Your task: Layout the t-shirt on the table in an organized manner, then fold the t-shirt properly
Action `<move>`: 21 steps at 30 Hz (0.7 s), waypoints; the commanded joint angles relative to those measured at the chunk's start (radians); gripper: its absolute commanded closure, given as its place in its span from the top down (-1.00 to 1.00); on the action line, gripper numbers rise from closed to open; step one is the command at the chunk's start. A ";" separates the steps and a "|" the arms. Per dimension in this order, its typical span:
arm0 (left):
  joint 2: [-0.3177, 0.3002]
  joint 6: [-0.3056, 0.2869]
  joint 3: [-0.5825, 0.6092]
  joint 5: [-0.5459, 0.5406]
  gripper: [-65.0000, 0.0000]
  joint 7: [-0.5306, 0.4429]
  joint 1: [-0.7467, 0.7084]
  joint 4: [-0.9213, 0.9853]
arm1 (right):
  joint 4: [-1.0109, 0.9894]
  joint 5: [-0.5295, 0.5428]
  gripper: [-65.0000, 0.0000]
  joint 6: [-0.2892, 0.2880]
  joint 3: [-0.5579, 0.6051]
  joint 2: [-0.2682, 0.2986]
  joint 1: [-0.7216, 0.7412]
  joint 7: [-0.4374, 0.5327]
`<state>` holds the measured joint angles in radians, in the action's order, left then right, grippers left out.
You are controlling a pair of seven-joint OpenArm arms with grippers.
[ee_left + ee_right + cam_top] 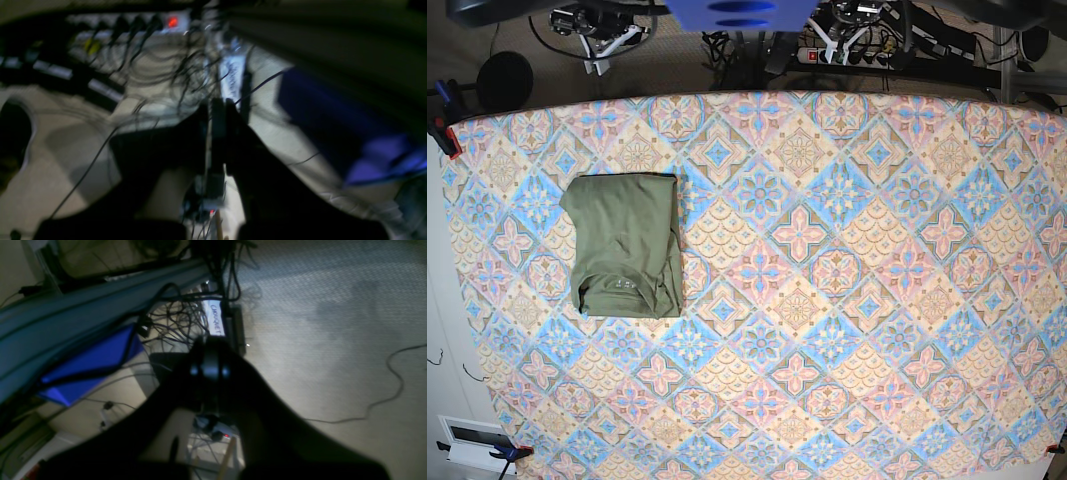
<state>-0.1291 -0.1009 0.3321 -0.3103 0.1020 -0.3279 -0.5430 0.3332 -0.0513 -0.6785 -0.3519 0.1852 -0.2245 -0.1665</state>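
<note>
On my left wrist feed the left gripper [218, 110] fills the near part of the picture as a dark, blurred shape, its fingers [233, 113] pressed together with nothing between them. Beyond it I see pale floor, a tangle of black cables [186, 73] and a power strip [133, 26] with a red light at the far end, plus something blue [383, 160] off to the right. The right wrist feed gives much the same: the right gripper [210, 350] is a dark silhouette, clenched and empty, over a carpeted floor [317, 323] with a loose cable [393, 386] on the right and a white label [216, 320] reading CHOUQUET just past the fingertips. From the base view, the t-shirt [624, 245] lies folded into a neat rectangle on the left side of the table [877, 300], toward the far edge, its collar end facing the near side. The patterned cloth around it lies flat. Both arms sit beyond the far edge of the table, well apart from the garment.
</note>
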 commanded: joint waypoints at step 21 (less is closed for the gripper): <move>0.038 0.007 0.088 -0.003 -1.00 -0.118 0.089 0.145 | -0.099 0.003 -1.00 0.227 0.142 -0.175 0.026 0.138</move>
<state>-0.0940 -0.0929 0.4179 -0.3153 -0.0082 -0.2321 -0.3954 0.2302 -0.0525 -0.4461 -0.2085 0.0067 -0.1940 -0.0372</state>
